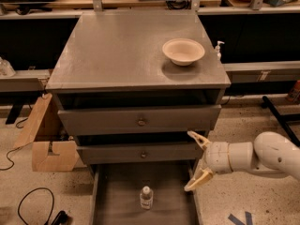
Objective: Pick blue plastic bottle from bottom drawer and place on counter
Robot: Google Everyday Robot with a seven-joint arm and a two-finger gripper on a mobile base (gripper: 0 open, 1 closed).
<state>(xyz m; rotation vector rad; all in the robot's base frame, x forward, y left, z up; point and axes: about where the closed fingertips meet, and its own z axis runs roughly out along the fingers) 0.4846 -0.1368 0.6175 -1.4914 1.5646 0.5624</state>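
The blue plastic bottle [146, 197] stands upright on the floor of the bottom drawer [117, 191], which is pulled out at the foot of the cabinet. It is clear with a white cap. My gripper [188, 161] is open and empty, its two cream fingers spread wide. It is at the drawer's right wall, right of and above the bottle, in front of the middle drawer's right end. The counter [117, 50] is the grey cabinet top above.
A cream bowl [183, 51] sits on the counter's right rear. A small white pump dispenser [218, 48] stands just past its right edge. Two knobbed drawers [140, 122] are above the open one. A cardboard box [49, 146] and cable [28, 209] lie on the floor to the left.
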